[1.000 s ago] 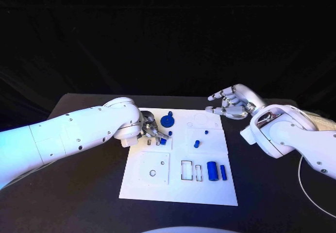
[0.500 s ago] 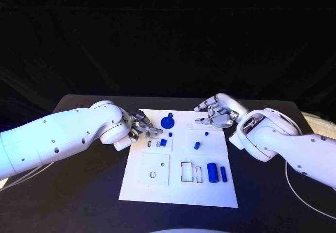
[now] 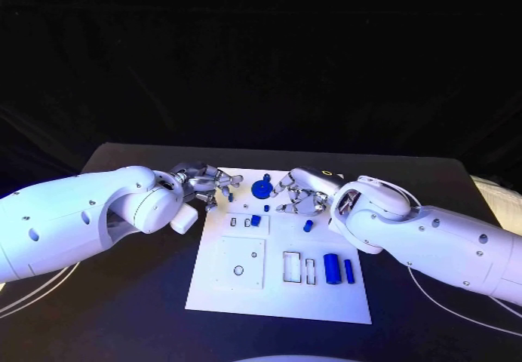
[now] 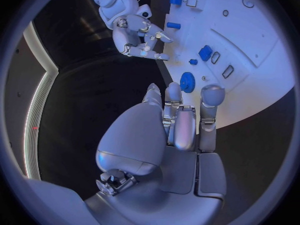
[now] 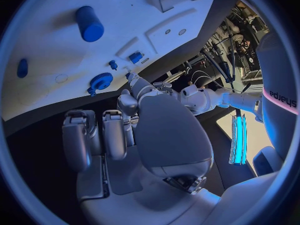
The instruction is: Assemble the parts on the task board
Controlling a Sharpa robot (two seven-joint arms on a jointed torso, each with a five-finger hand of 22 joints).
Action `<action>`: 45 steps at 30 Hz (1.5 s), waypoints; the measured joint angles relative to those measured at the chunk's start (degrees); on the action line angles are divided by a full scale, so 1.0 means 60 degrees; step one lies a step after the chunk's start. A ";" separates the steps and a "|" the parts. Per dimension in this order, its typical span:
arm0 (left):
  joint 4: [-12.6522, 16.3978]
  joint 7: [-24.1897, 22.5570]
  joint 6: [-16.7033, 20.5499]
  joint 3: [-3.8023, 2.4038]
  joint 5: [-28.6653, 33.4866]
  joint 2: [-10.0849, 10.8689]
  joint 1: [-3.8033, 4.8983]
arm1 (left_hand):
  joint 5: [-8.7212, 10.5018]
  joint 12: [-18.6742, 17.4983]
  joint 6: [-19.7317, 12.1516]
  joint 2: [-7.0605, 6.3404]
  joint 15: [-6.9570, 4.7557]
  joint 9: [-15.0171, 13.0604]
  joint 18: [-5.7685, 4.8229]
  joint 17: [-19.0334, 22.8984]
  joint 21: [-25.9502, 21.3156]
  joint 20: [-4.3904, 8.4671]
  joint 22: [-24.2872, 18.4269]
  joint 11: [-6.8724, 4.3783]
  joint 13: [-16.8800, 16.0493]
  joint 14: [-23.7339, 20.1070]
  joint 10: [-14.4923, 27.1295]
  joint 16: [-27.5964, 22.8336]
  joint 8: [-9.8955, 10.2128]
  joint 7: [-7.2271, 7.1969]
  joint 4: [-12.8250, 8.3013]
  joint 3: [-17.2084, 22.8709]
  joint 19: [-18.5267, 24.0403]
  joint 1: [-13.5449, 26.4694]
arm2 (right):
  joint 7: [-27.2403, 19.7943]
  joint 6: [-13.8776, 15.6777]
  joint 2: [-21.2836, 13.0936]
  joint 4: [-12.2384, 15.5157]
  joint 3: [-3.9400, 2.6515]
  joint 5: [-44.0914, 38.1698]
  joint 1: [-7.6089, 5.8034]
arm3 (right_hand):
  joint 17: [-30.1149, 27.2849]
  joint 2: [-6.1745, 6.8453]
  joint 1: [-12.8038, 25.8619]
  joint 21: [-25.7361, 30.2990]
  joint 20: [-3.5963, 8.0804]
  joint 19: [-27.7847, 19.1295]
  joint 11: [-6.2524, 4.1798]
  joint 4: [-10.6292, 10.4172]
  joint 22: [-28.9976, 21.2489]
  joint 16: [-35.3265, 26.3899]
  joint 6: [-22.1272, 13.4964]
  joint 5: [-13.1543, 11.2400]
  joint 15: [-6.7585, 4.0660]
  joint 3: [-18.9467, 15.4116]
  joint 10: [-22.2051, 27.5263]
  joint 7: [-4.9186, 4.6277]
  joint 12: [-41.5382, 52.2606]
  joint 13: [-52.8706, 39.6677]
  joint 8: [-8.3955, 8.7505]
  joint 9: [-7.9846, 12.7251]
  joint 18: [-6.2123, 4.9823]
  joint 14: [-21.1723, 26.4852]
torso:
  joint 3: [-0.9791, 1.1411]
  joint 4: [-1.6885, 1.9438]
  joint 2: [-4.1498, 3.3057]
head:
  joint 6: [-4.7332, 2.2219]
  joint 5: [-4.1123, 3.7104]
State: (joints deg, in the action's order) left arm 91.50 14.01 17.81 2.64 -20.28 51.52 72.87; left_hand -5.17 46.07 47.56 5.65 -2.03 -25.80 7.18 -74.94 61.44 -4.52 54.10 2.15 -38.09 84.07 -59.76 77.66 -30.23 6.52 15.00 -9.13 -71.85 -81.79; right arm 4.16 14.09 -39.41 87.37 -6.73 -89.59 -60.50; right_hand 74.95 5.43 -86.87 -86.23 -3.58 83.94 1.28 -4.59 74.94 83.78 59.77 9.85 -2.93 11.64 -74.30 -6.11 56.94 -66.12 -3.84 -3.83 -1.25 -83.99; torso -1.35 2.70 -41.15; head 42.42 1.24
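Head view: the task board (image 3: 228, 290) is lying mid-table, flanked at its far end by the left hand (image 3: 204, 183) and right hand (image 3: 302, 193), both hovering with fingers loosely apart and holding nothing. Between the hands, the blue gear (image 3: 261, 188) is sitting on the board, with small blue pegs (image 3: 308, 225) nearby and two blue cylinders (image 3: 330, 267) lying nearer the robot.

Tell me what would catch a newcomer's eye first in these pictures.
Two silver hands meet over the far end of the white board: the left hand at its far left corner, the right hand above its middle, both empty with fingers apart. Between them stands a blue gear, and two blue cylinders lie near the right edge.
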 measured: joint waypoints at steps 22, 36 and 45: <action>0.0492 -0.2782 0.0526 0.0086 0.2466 0.0525 -0.0045 | 0.0000 -0.0581 -0.0297 -0.0041 0.0267 0.0396 0.0369 0.1527 -0.2452 -0.0205 -0.2430 0.0221 0.0963 -0.0892 0.0426 -0.1717 0.0166 0.0232 0.0114 0.0421 0.1161 -0.0311 | -0.0231 -0.1068 0.1242 -0.1104 0.0319 -0.0928 -0.0083 | -0.0003 0.0183 0.0179 0.0000 0.0148 0.0005 -0.0192 0.0160 -0.0002 0.0037 -0.0478 -0.0331 -0.0115 0.0371 -0.0046 0.0171 0.0192 -0.0095 0.0037 0.0023 -0.0001 0.0011 | -0.0200 0.0244 -0.0174 | 0.0011 -0.0177; 0.0404 -0.3025 0.0755 0.0092 0.2746 0.0536 -0.0046 | 0.0001 -0.0621 -0.0324 -0.0040 0.0288 0.0449 0.0368 0.1691 -0.2607 -0.0205 -0.2580 0.0253 0.1081 -0.0940 0.0458 -0.1850 0.0166 0.0256 0.0149 0.0457 0.1161 -0.0311 | -0.0259 -0.1334 0.1237 -0.1089 0.0308 -0.1087 -0.0134 | -0.0004 0.0207 0.0206 0.0038 0.0152 0.0009 -0.0240 0.0249 -0.0004 0.0037 -0.0560 -0.0390 -0.0181 0.0571 0.0001 0.0258 0.0236 -0.0131 0.0037 0.0006 -0.0001 0.0011 | -0.0201 0.0244 -0.0191 | 0.0075 -0.0166; 0.0380 -0.3031 0.0827 0.0094 0.2789 0.0537 -0.0047 | 0.0001 -0.0621 -0.0323 -0.0039 0.0270 0.0474 0.0368 0.1734 -0.2642 -0.0204 -0.2608 0.0253 0.1134 -0.0958 0.0457 -0.1895 0.0166 0.0256 0.0136 0.0500 0.1160 -0.0312 | -0.0276 -0.1471 0.1216 -0.1055 0.0309 -0.1106 -0.0135 | -0.0006 0.0022 0.0590 0.0038 0.0222 0.0011 -0.0299 0.0208 -0.0004 0.0037 0.0177 -0.0466 -0.0201 0.0773 -0.0117 0.0200 0.0621 -0.0391 -0.0152 -0.0071 -0.0001 0.0029 | -0.0195 0.0238 -0.0191 | 0.0115 -0.0145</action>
State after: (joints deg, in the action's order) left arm 93.78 -4.17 22.77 3.20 -3.55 54.74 72.59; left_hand -5.16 42.34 45.62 5.41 -0.41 -22.95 9.38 -64.53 45.59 -5.74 38.46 3.66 -31.28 78.32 -57.02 66.29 -29.23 8.05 15.82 -6.13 -64.89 -83.66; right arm 2.51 5.26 -32.11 81.04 -4.88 -96.23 -61.31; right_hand 74.92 5.56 -83.34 -86.00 -2.25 84.01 -0.52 -3.34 74.91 84.00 60.83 7.06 -4.13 16.28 -75.00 -4.92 60.67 -68.46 -4.75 -4.25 -1.26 -83.82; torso -2.52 4.13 -42.30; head 43.11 0.37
